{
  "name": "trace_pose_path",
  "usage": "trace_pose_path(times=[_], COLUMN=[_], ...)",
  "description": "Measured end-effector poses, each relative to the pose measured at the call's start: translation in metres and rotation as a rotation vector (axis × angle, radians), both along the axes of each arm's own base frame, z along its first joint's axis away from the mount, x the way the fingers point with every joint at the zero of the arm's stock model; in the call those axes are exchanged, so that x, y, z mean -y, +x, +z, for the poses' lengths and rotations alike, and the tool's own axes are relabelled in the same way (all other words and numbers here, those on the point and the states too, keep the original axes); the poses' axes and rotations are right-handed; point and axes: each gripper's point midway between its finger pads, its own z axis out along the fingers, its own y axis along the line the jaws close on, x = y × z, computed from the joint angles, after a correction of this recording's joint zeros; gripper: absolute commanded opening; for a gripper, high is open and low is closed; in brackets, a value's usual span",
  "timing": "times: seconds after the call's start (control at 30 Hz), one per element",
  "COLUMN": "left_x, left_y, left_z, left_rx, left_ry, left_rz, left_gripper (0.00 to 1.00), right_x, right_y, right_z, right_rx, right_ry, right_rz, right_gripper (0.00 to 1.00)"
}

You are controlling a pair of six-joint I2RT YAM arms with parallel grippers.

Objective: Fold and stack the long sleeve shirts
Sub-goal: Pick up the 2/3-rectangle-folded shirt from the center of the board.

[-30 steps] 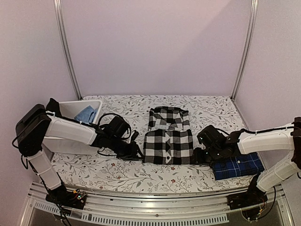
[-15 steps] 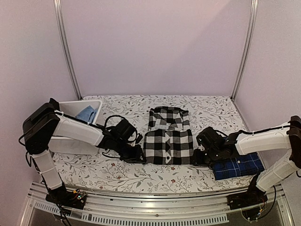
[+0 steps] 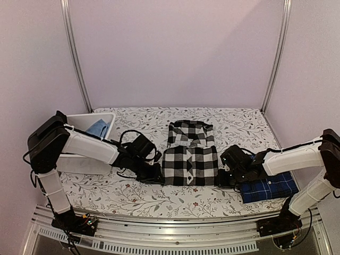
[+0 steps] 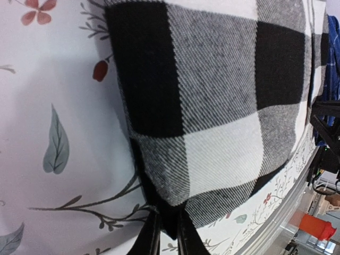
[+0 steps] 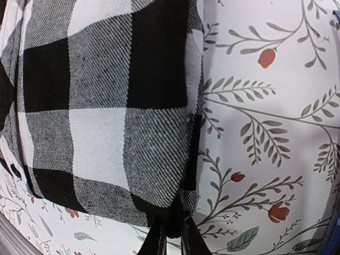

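Observation:
The black-and-white check shirt (image 3: 190, 159) lies partly folded in the middle of the flowered table, collar end toward the back. My left gripper (image 3: 158, 176) is at its near-left corner, shut on the cloth. In the left wrist view the check shirt (image 4: 212, 106) fills only part of the frame and its corner is pinched in the left gripper (image 4: 166, 239). My right gripper (image 3: 222, 178) is shut on the near-right corner. The right wrist view shows the check shirt (image 5: 106, 106) nipped by the right gripper (image 5: 172, 237). The navy plaid shirt (image 3: 268, 187) lies folded at the right front.
A white bin (image 3: 79, 123) holding a light blue cloth (image 3: 97, 129) stands at the back left, behind the left arm. The table's metal front rail (image 3: 175, 234) runs along the near edge. The navy shirt lies just right of my right gripper.
Both grippers have closed onto the near corners of the check shirt. Each arm has edged a little inward toward the shirt.

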Motion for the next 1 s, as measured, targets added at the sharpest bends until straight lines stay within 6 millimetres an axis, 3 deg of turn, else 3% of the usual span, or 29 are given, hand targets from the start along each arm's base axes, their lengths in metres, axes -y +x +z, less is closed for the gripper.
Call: trace_pose_path(times=[0.1, 0.33, 0.73, 0.87, 1.0], left_x=[0.001, -0.002, -0.014, -0.017, -0.022], left_y=[-0.001, -0.008, -0.037, -0.046, -0.053], left_z=[0.0, 0.002, 0.025, 0.027, 0.028], left_rx=[-0.011, -0.034, -0.032, -0.044, -0.049], left_ry=[-0.005, -0.027, -0.061, -0.056, -0.054], left_rz=[0.005, 0.023, 0.02, 0.019, 0.017], left_gripper=[0.0, 0.0, 0.0, 0.15, 0.24], right_x=[-0.001, 0.0, -0.013, -0.018, -0.021], right_y=[0.0, -0.007, -0.038, -0.046, -0.048], right_z=[-0.001, 0.001, 0.027, 0.03, 0.032], right_rx=[0.002, 0.002, 0.023, 0.01, -0.001], right_ry=[0.005, 0.03, 0.107, 0.131, 0.147], right_rz=[0.004, 0.017, 0.094, 0.11, 0.11], right_gripper=[0.0, 0.0, 0.0, 0.0, 0.0])
